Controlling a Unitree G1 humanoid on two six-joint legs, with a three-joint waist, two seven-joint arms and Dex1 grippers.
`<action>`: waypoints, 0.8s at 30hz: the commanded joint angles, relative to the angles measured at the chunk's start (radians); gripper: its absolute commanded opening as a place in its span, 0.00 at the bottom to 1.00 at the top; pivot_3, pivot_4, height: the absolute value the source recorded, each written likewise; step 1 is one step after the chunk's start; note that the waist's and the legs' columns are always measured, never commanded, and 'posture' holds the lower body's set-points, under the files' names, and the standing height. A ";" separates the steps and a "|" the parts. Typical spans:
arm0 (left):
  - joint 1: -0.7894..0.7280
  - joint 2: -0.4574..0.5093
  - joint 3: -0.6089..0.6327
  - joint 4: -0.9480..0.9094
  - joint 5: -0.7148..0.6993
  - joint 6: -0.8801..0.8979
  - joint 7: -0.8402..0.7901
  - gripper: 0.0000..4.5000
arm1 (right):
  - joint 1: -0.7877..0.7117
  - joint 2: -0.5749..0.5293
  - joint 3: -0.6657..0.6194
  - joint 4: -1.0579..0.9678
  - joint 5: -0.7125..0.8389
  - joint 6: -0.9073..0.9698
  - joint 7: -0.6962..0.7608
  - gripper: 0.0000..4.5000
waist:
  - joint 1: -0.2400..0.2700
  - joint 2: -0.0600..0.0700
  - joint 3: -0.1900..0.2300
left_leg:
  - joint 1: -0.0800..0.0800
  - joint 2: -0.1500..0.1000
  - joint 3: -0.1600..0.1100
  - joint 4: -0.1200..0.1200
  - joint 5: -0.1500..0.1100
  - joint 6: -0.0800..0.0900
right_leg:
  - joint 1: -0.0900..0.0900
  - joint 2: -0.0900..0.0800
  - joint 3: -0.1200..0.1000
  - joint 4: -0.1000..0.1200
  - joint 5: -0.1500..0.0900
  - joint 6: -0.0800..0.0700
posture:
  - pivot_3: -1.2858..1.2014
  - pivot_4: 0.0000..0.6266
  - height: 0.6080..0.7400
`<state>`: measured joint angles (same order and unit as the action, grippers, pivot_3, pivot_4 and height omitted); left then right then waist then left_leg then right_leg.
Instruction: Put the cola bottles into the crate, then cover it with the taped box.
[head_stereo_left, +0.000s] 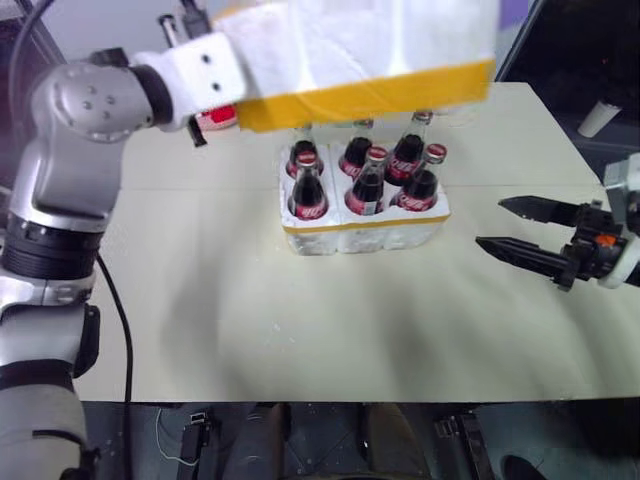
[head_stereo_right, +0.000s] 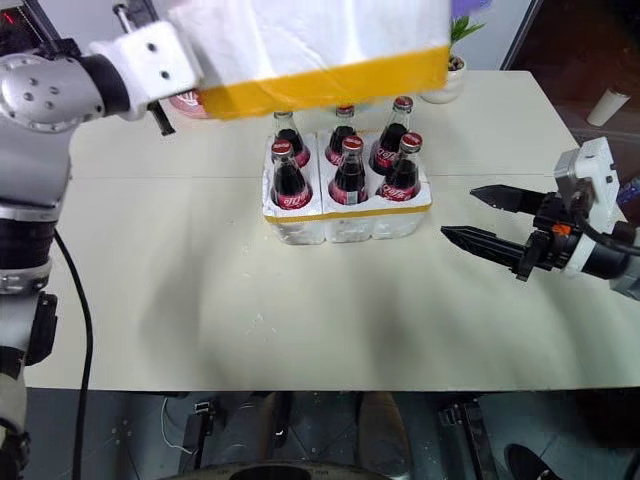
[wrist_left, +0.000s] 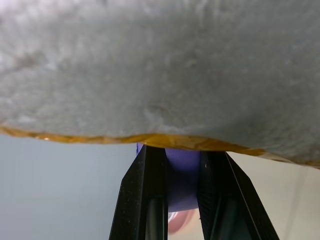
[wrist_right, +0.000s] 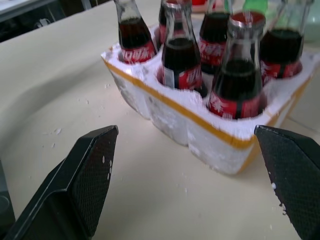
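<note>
At the frame's top, your left gripper (wrist_left: 175, 200) pinches the taped box (head_stereo_left: 360, 50) above the bottle-filled crate (head_stereo_left: 365, 225); your right gripper (head_stereo_left: 520, 228), mid-right, is spread wide.

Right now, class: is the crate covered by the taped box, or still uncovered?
Uncovered. The taped box hangs in the air above the crate, held by the left gripper; the cola bottles stand exposed.

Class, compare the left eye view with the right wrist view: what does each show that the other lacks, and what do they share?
Left eye view alone: the taped box held up over the table by the left hand, above the bottles. Right wrist view alone: foam crumbs scattered on the table beside the crate. Both: the open right hand, the crate and the cola bottles standing in its wells.
</note>
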<state>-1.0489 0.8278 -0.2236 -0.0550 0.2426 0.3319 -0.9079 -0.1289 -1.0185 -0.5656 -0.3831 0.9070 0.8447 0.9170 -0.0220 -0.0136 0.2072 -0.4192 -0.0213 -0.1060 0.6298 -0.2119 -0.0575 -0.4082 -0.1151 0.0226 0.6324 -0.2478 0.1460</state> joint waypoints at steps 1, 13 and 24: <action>-0.026 0.021 -0.019 -0.085 0.052 0.043 -0.040 0.05 | 0.001 0.018 -0.045 -0.033 0.012 -0.021 -0.023 1.00 | 0.003 0.000 0.000 | 0.000 0.000 0.000 0.000 0.000 0.000 | 0.000 0.000 0.000 0.000 0.000 0.000 | 0.52 0.24 0.99; 0.001 -0.004 -0.145 -0.041 0.289 -0.062 -0.004 0.05 | -0.003 0.063 -0.075 -0.134 0.097 0.019 -0.173 1.00 | 0.007 0.000 0.000 | 0.000 0.000 0.000 0.001 0.000 0.000 | 0.001 0.000 0.000 0.000 0.000 0.000 | 0.52 0.24 0.99; 0.097 -0.019 -0.086 -0.188 0.246 0.003 -0.121 0.68 | 0.006 0.054 -0.065 -0.085 0.081 -0.014 -0.156 1.00 | 0.008 0.000 0.000 | 0.001 0.000 0.000 0.001 0.000 0.000 | 0.002 0.000 0.000 0.000 0.000 0.000 | 0.52 0.24 0.99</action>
<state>-0.9395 0.7874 -0.3633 -0.1942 0.4945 0.3242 -1.0156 -0.1218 -0.9563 -0.6057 -0.4655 0.9938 0.8616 0.7460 -0.0139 -0.0136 0.2072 -0.4188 -0.0214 -0.1064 0.6309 -0.2118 -0.0574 -0.4068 -0.1152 0.0226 0.6321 -0.2479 0.1459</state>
